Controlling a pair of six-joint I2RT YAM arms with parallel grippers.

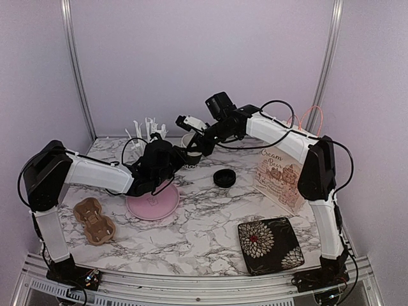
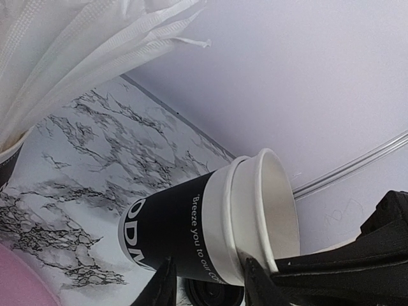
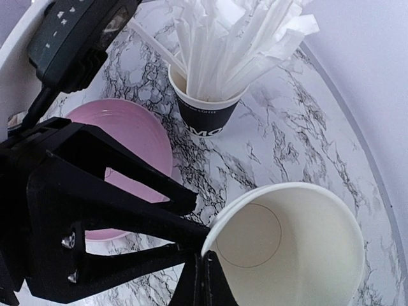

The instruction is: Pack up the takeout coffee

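Note:
Two takeout coffee cups are nested, black sides with a white band, and stand tilted and lidless just above the marble behind the pink plate. My left gripper is part open on the outer cup's body, one finger on each side. My right gripper is shut on the rim of the inner cup, whose pale inside is empty. In the top view the right gripper comes in from the right and the left gripper from the left. A round black lid lies on the table to the right.
A black cup of white sticks stands at the back left. The pink plate lies under the left arm, the brown cup carrier at the near left. A printed paper bag stands at the right, a flowered black plate near it.

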